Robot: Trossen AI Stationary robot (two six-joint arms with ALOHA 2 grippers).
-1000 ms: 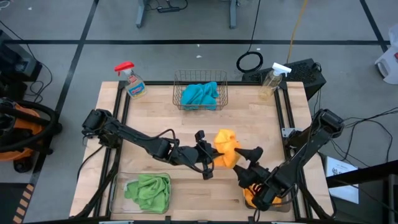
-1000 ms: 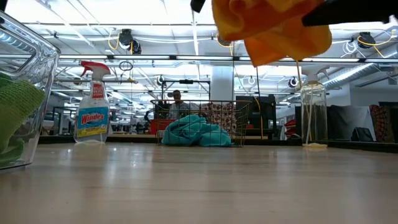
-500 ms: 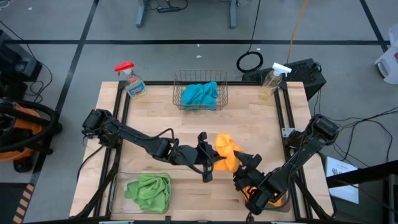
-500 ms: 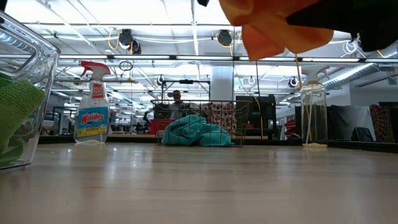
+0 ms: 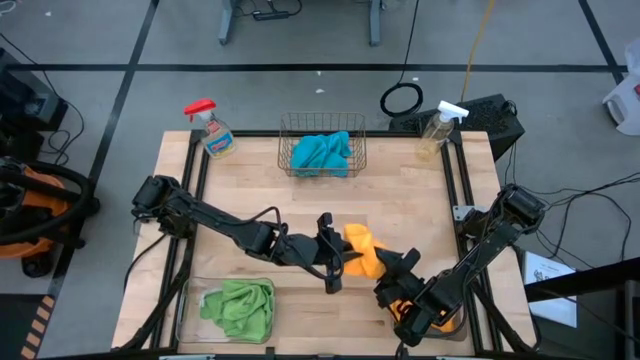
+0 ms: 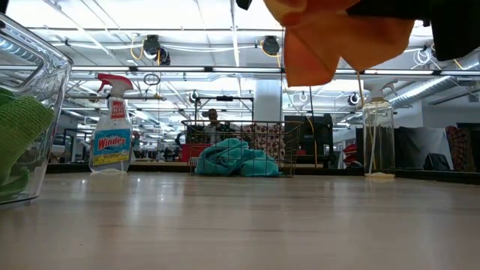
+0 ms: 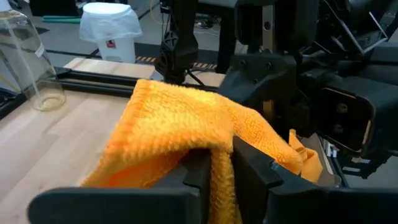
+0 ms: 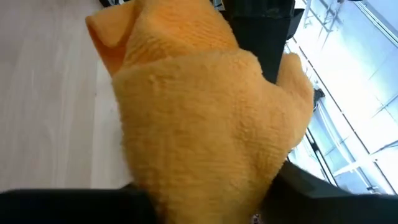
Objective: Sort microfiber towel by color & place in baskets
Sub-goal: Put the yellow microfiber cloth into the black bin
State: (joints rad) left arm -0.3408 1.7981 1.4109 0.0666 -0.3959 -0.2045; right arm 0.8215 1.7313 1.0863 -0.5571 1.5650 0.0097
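A yellow-orange microfiber towel (image 5: 362, 250) hangs in the air over the table's middle, between my two grippers. My left gripper (image 5: 338, 262) reaches in from the table's left and is shut on it. My right gripper (image 5: 398, 262) comes from the near right and has the towel's other side between its fingers. Teal towels (image 5: 322, 153) lie in the copper wire basket (image 5: 286, 140) at the far middle. A green towel (image 5: 240, 305) lies in the clear bin (image 5: 192, 300) at the near left. A bin with orange cloth in it is partly hidden under my right arm. My left gripper pinches a fold of the towel (image 7: 221, 180) between its two fingers (image 7: 249, 168), coming level from the table's left. The rest of the towel bulges out beyond the fingers, lifted clear of the table. My right gripper has the bunched right side of the towel (image 8: 205, 143) between its fingers, slanting in from the near right. The cloth fills the gap and hides the fingertips.
A Windex spray bottle (image 5: 212, 130) stands at the far left corner and a clear spray bottle (image 5: 438, 128) at the far right. An orange patch (image 5: 452, 322) shows under my right arm at the near right. Bare wood lies between the wire basket and the grippers.
My right gripper has closed partway on the towel, with cloth between its fingers. The towel has stayed lifted on my left gripper, and its loose upper part has bunched in closer between the two grippers.
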